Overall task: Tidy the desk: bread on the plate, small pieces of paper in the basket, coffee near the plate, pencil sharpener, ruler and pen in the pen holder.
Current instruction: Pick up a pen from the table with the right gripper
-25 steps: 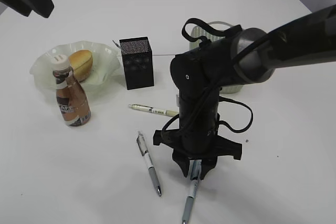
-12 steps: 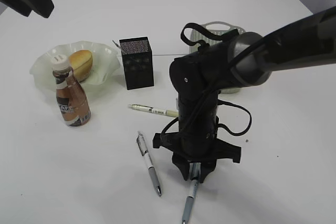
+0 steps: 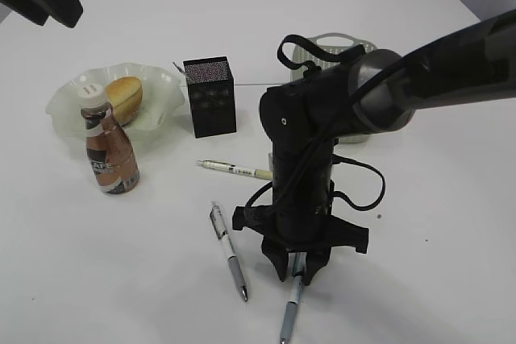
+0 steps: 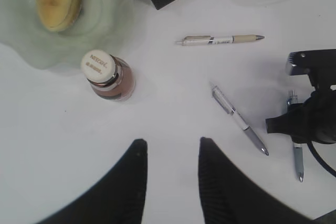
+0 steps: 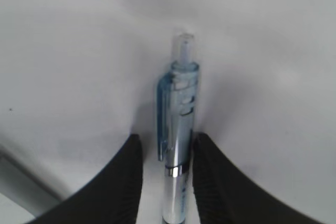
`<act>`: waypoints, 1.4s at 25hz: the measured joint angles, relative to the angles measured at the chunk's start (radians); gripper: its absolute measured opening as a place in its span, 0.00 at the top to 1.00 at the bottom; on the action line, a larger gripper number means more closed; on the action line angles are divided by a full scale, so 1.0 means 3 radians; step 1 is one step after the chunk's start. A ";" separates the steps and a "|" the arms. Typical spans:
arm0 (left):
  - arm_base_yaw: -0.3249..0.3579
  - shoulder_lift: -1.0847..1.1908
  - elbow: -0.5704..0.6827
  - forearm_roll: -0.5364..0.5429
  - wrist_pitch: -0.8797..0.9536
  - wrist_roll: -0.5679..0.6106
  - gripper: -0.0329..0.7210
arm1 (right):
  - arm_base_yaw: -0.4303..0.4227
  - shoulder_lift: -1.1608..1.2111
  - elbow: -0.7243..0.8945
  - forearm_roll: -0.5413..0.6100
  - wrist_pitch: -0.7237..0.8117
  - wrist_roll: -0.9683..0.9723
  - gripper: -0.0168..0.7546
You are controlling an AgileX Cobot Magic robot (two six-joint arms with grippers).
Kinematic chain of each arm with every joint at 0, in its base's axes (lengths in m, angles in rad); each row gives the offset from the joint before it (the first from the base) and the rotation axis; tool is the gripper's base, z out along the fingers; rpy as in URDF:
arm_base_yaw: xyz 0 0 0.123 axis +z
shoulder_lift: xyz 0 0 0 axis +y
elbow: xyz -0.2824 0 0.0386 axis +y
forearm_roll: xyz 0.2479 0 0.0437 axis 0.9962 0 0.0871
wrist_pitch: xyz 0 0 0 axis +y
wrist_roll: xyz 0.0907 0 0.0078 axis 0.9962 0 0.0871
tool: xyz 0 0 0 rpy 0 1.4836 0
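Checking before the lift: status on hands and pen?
Right hand half open around clear blue clip pen, lying on the white desk. Left hand open, empty, high. Nothing in the way.

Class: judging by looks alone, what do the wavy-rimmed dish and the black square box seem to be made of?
Wavy-rimmed pale green dish: probably glass, glossy and translucent, though clear plastic is possible. Black square upright box: seemingly perforated metal mesh with a matte finish, given its dotted sides; the material is uncertain.

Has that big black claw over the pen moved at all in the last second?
Yes, slightly. The right gripper has sunk a little toward the near desk edge along the blue pen, judged against the unmoving pen holder.
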 joint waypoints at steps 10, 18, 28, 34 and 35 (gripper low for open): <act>0.0000 0.0000 0.0000 0.0000 0.0000 0.0000 0.64 | 0.0000 0.0006 0.0000 0.0028 0.0079 -0.0086 0.67; 0.0000 0.0000 0.0000 0.0000 0.0000 0.0000 0.64 | 0.0000 0.0006 0.0000 0.0086 0.0084 -0.0115 0.78; 0.0000 0.0000 0.0000 0.0000 0.0000 0.0000 0.64 | 0.0000 0.0053 -0.0040 0.0111 0.0193 -0.0150 0.89; 0.0000 0.0000 0.0000 0.0000 0.0000 0.0000 0.64 | 0.0000 0.0100 -0.0170 0.0111 0.0298 -0.0283 0.89; 0.0000 0.0000 0.0000 0.0000 0.0000 0.0000 0.64 | 0.0000 0.0118 -0.0211 0.0111 0.0321 -0.0315 0.89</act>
